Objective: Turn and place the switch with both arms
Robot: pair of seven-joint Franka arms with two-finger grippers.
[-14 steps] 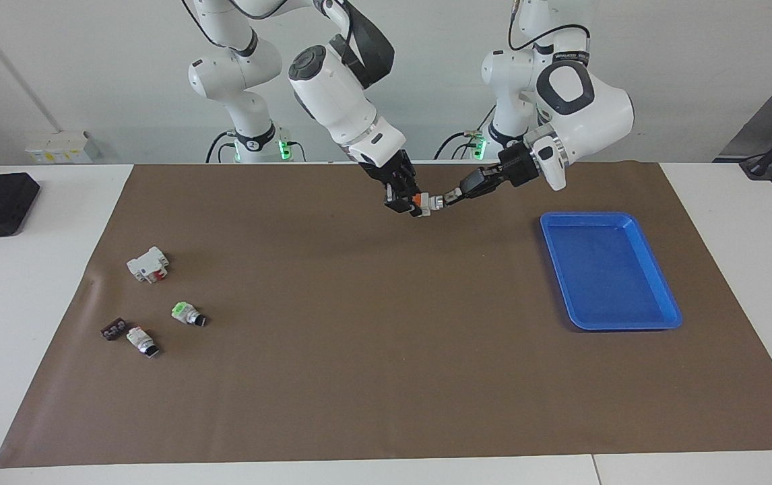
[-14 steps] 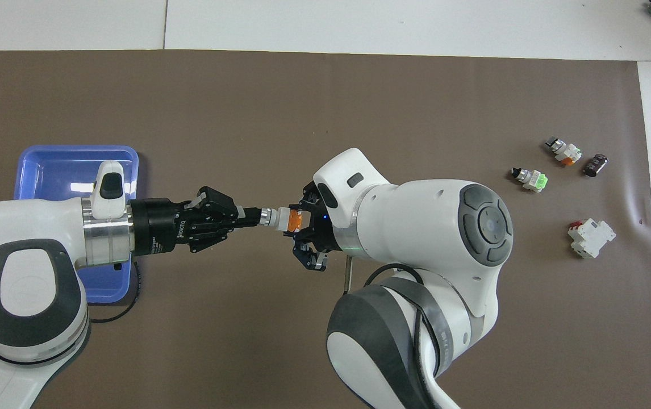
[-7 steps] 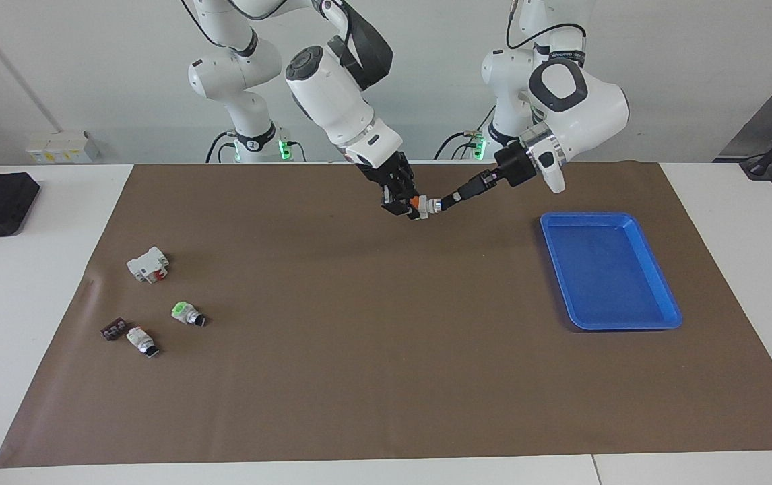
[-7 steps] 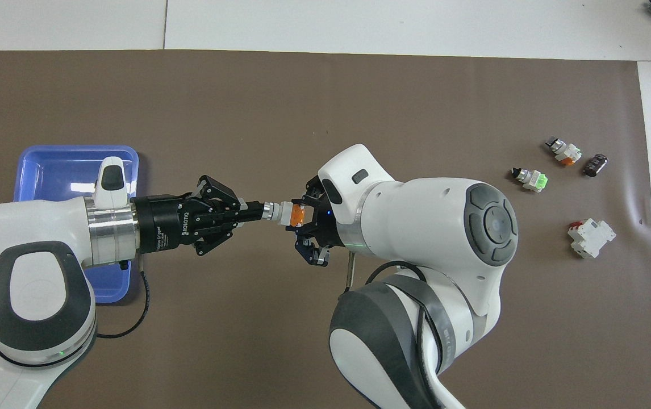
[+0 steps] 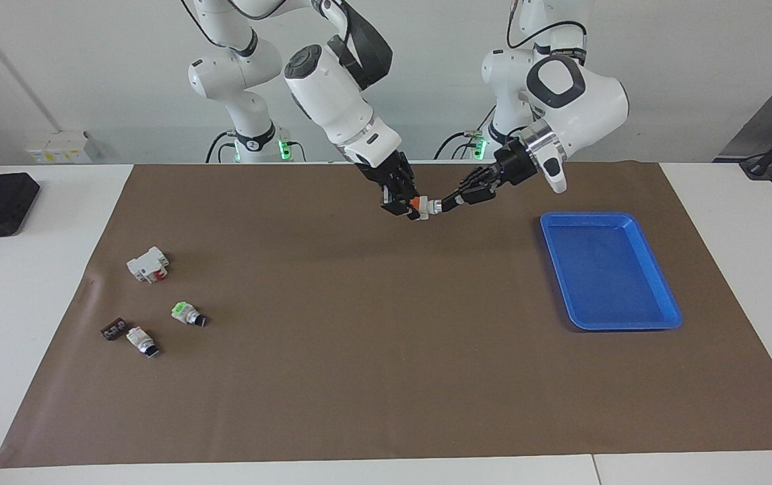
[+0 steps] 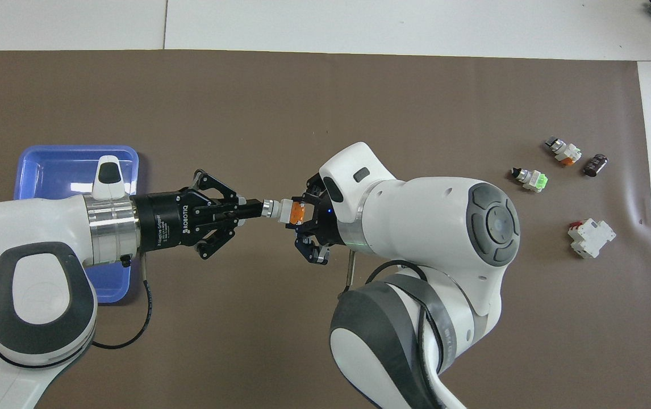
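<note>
Switch (image 6: 284, 211), which you are seeing mid-frame above the brown mat (image 6: 325, 102), is showing white with an orange block, the right gripper (image 6: 301, 215) clamping that end and the left gripper (image 6: 250, 209) pinching its black knob.

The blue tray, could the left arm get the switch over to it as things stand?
Probably not yet: the right gripper is also shut on the switch, held with the left gripper above the mat. Otherwise the way to the tray looks free.
</note>
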